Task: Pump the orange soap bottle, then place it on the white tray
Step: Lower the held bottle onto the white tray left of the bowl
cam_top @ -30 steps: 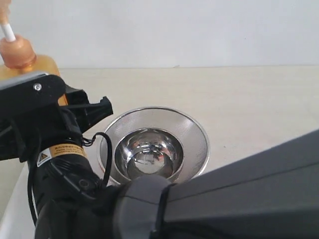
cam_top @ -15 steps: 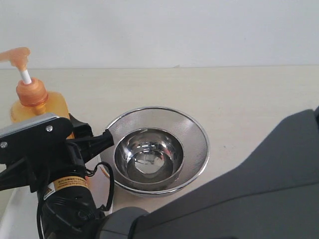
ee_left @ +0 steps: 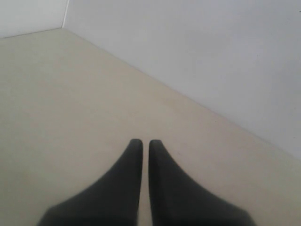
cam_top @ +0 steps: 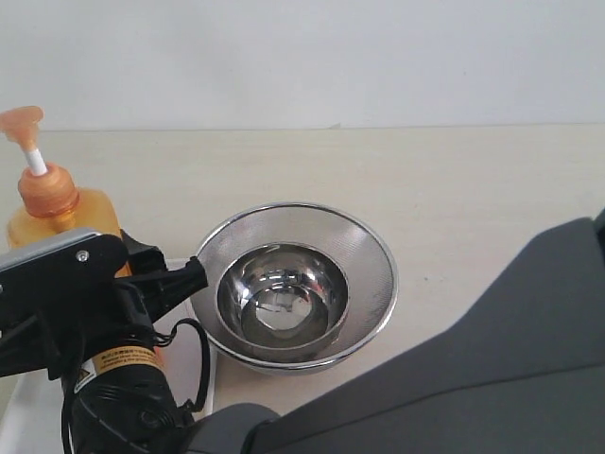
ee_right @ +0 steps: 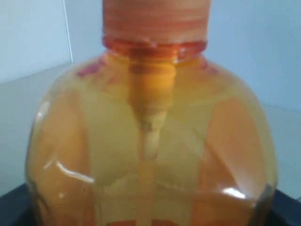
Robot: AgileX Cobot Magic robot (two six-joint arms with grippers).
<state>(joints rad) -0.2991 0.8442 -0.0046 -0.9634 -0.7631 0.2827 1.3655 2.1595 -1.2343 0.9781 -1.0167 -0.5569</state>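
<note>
Orange soap bottle [cam_top: 59, 216] stands upright, long axis vertical, at upper left of the exterior view. The right gripper [cam_top: 113, 274], reaching across, clamps its body, just above the white tray [cam_top: 209, 374]. The left gripper [ee_left: 141, 150] is pressed together over bare surface [ee_left: 70, 94].

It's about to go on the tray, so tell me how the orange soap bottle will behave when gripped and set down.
The orange soap bottle is tall with a long pump stem, so it probably tips easily. Its glossy, rounded plastic may slip in a grip. It seems nearly full, so likely heavy.
</note>
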